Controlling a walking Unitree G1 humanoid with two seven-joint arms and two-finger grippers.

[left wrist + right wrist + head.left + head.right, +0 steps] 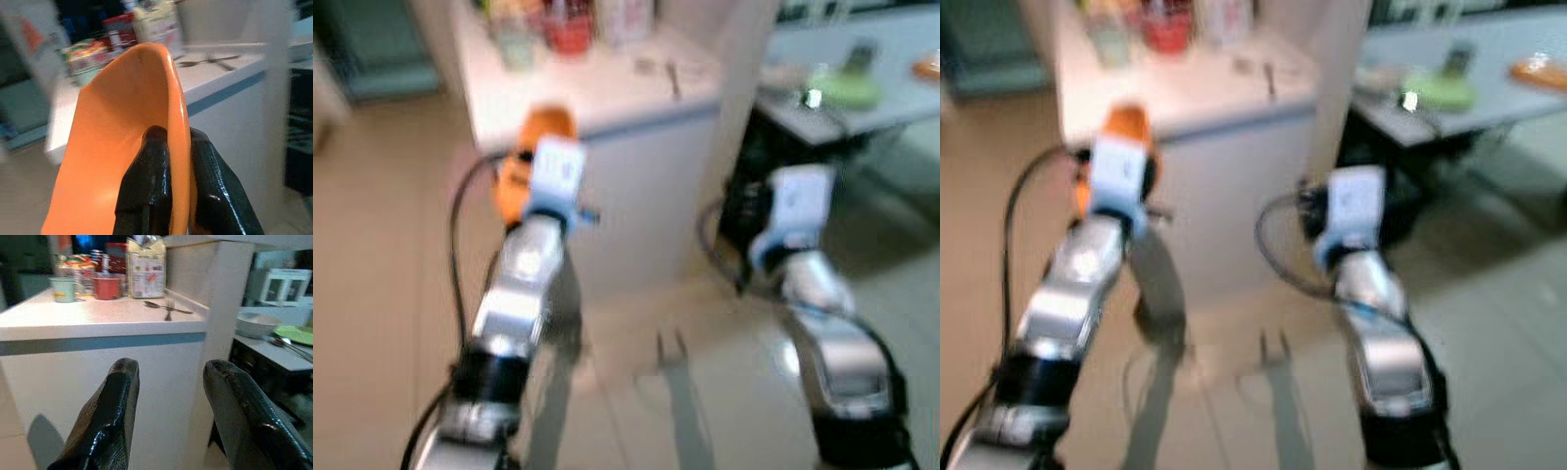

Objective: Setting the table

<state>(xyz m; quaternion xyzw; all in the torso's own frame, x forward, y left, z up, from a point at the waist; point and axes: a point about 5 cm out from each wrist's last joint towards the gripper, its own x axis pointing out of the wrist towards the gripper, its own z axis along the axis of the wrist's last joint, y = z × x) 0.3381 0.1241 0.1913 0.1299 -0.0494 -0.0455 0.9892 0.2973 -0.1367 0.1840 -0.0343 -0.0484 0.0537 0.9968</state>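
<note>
My left gripper (178,161) is shut on the rim of an orange plate (122,142), held on edge in front of a white counter (597,98). In the eye views the orange plate (524,157) peeks out behind the left wrist. A fork and a spoon (166,308) lie on the counter's near corner. My right gripper (168,382) is open with nothing between its fingers, level with the counter's side. On a grey table (891,88) to the right lie a green plate (847,91) and a white bowl (257,324).
At the back of the counter stand a red cup (106,287), a pale green cup (63,289), a food packet (145,267) and jars. A white pillar (215,293) stands between counter and table. Tiled floor (636,392) lies below my arms.
</note>
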